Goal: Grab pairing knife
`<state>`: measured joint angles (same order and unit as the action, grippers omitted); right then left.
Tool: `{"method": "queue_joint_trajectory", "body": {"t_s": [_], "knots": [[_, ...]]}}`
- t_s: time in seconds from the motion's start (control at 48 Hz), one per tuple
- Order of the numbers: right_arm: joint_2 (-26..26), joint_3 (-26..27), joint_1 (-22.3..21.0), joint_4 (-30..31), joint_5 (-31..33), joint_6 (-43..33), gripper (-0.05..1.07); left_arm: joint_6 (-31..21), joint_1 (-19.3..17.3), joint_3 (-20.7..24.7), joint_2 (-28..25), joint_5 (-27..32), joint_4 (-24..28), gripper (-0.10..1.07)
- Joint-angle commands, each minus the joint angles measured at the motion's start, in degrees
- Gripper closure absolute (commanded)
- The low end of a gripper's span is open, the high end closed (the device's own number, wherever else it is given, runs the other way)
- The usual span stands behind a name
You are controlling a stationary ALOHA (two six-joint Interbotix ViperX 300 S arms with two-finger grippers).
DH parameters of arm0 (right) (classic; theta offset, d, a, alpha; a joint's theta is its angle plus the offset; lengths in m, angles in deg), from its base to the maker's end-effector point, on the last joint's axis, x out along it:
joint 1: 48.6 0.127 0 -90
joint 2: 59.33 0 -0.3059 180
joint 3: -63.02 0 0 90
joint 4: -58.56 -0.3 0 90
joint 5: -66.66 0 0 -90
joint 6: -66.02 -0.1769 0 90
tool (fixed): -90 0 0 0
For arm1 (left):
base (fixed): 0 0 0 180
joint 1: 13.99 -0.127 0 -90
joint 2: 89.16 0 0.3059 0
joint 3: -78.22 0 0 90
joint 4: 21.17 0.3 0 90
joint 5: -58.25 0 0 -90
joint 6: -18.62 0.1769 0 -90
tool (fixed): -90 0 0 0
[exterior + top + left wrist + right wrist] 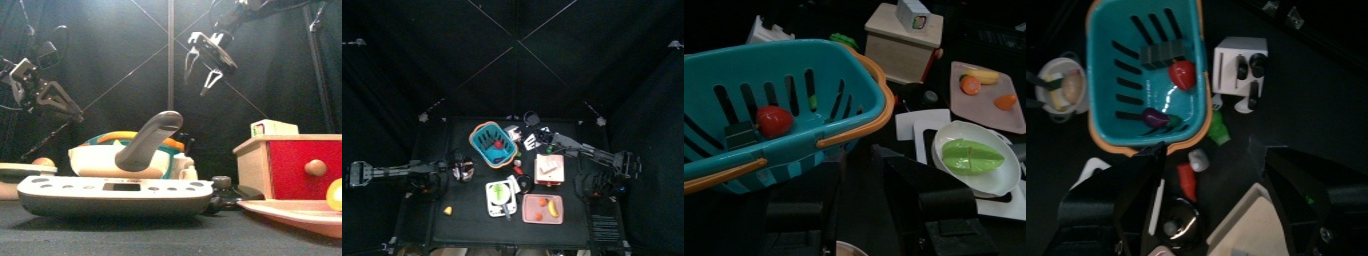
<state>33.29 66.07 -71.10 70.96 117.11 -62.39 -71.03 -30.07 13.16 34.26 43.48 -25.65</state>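
Note:
A small red bottle and a separate whitish bottle lie on the black table just outside the teal basket's (1144,70) orange rim; the red one looks like a toy sauce bottle. My right gripper (1200,215) hangs high above them, jaws spread wide and empty, also seen in the front view (207,58) and beside the basket (493,140) from above (537,133). My left gripper (871,205) is open and empty at the basket's (778,110) near side, low at the left (47,95).
The basket holds a red tomato (774,121) and small items. A red-fronted wooden box (549,168), a white plate with green food (501,193) and a pink tray (543,209) crowd the front. A white toy stove stands nearest the front camera.

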Motion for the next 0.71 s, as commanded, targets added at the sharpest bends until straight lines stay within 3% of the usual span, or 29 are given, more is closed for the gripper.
{"method": "queue_joint_trajectory", "body": {"t_s": [0.0,0.229,0.688], "knots": [[1.05,-1.32,-2.20,2.46,-4.04,0.18,0.06,-0.09,-0.18,0.62,-0.09,-0.26,-0.09,0.27],[6.24,-4.22,-4.13,5.98,-11.25,0.18,0.06,-0.09,-0.18,0.62,-0.09,-0.26,-0.09,0.27],[10.90,-4.48,-5.27,9.32,-13.18,0.09,0.06,-0.18,-0.18,0.35,-0.09,-0.26,-0.09,0.27]]}}
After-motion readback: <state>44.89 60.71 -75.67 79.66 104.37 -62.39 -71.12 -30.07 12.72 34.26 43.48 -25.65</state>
